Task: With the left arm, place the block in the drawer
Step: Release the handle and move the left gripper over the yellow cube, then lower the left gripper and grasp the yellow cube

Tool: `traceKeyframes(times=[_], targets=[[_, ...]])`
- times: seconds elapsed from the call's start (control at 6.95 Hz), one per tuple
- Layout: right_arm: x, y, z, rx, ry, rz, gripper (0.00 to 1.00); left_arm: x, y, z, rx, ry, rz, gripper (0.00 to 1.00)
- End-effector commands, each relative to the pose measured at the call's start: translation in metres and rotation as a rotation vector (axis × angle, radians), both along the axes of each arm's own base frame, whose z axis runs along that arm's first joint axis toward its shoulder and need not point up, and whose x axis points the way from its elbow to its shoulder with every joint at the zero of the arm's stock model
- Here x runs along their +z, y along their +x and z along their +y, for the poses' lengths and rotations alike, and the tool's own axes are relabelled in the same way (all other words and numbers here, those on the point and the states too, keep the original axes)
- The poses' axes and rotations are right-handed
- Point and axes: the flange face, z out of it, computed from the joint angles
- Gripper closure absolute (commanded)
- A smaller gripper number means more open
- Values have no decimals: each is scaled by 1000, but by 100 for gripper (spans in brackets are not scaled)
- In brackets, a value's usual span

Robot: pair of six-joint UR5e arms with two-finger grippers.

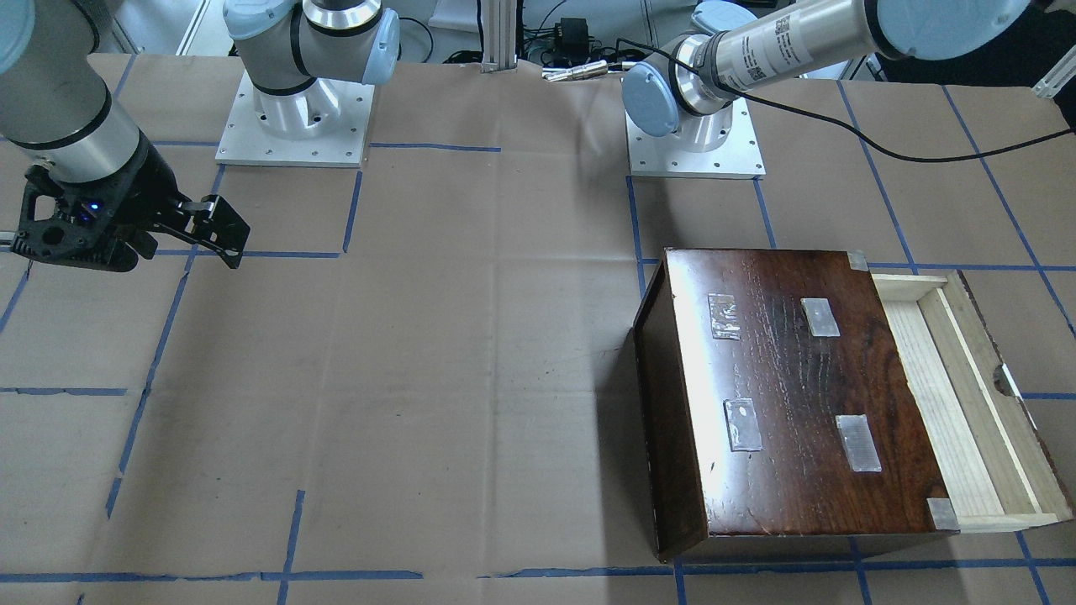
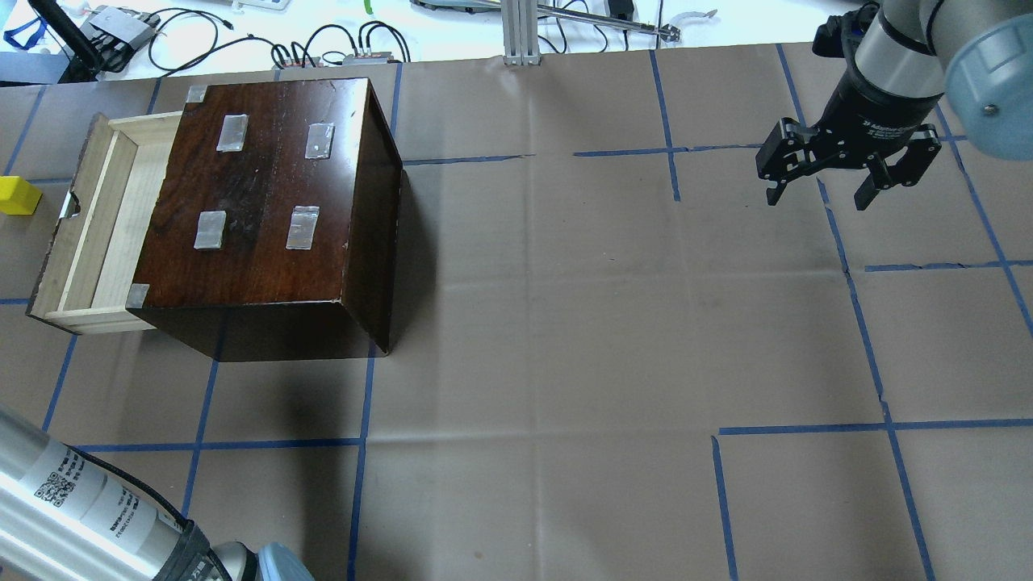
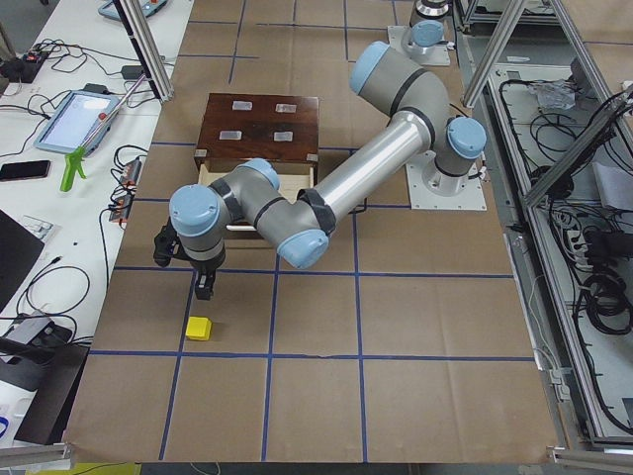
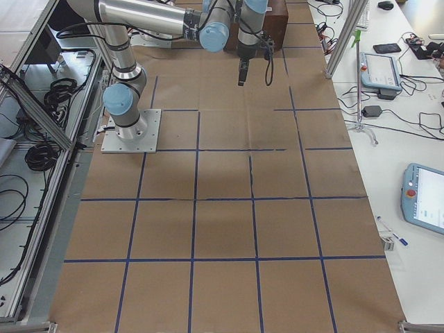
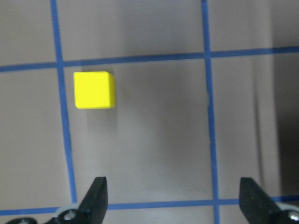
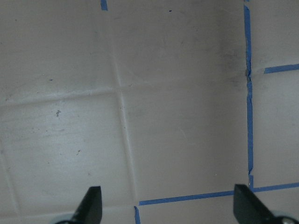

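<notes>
The yellow block (image 2: 18, 196) lies on the brown paper beyond the drawer's front, apart from it; it also shows in the exterior left view (image 3: 199, 328). The drawer (image 2: 89, 226) stands pulled out of the dark cabinet (image 2: 266, 202), and its pale inside shows nothing in it (image 1: 967, 403). My left gripper (image 3: 182, 277) hovers over the table between the drawer front and the block. In the left wrist view it (image 5: 173, 191) is open and empty, with the block (image 5: 94, 89) ahead and to the left of its gap. My right gripper (image 2: 821, 192) is open and empty, far off.
The table is covered in brown paper with a blue tape grid. Cables and devices lie along the far edge (image 2: 242, 48). An aluminium post (image 2: 520, 32) stands at the back centre. The left arm's forearm (image 2: 73, 500) crosses the near left corner.
</notes>
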Motion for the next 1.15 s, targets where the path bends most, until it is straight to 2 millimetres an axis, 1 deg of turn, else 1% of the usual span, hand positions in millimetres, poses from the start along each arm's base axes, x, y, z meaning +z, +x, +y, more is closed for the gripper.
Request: traceKeyframes(times=[0.0, 0.14, 0.29, 0.43, 0.58, 0.86, 1.01], targets=[[0, 0, 0, 0, 0, 0, 0, -28, 35, -36, 1, 7, 6, 1], [0, 0, 0, -1, 0, 0, 0, -49, 46, -47, 1, 16, 14, 1], [0, 0, 0, -1, 0, 0, 0, -63, 52, -55, -1, 28, 24, 1], [0, 0, 0, -1, 0, 0, 0, -78, 57, -59, -1, 41, 35, 1], [0, 0, 0, 0, 0, 0, 0, -99, 61, -64, -2, 52, 30, 1], [0, 0, 0, 0, 0, 0, 0, -142, 62, -72, -9, 75, 52, 1], [0, 0, 0, 0, 0, 0, 0, -156, 62, -73, -10, 89, 68, 1]])
